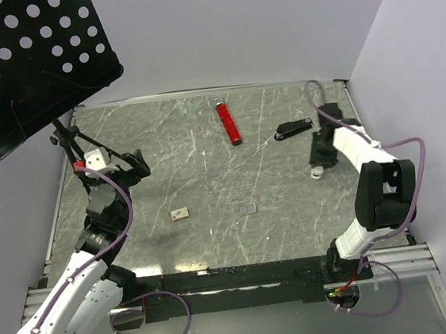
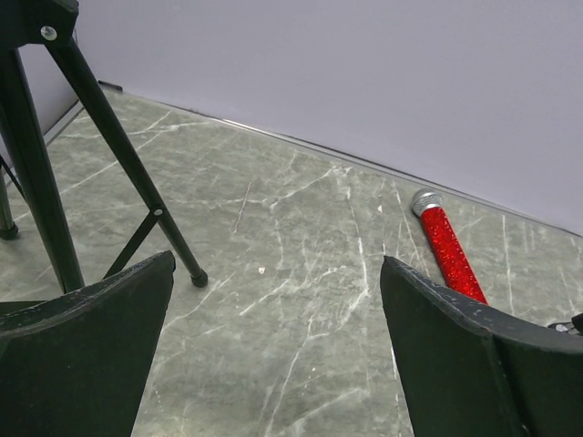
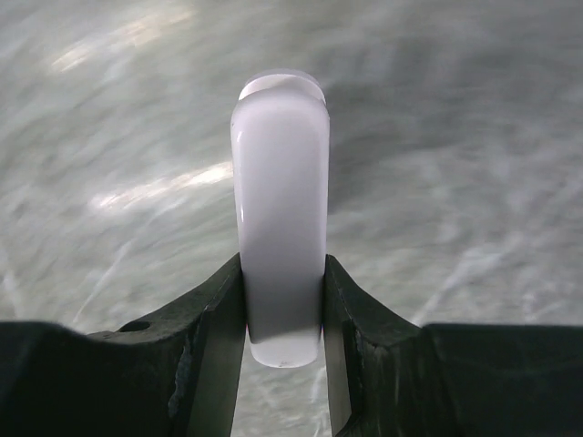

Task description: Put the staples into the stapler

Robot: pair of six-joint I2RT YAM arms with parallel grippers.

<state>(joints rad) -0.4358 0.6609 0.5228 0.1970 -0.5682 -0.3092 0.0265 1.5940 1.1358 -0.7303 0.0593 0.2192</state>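
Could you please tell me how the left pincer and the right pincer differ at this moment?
The left pincer stands wide open and empty; the right pincer is closed on a white rounded piece. The left pincer faces toward the red tube; the right pincer points downward, on the near side of the stapler. Both have black fingers, and neither touches the stapler.

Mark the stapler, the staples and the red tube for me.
stapler (image 1: 293, 130), top view, middle of black body
staples (image 1: 247, 208), top view, centre of the strip
red tube (image 1: 228, 123), top view, middle of barrel
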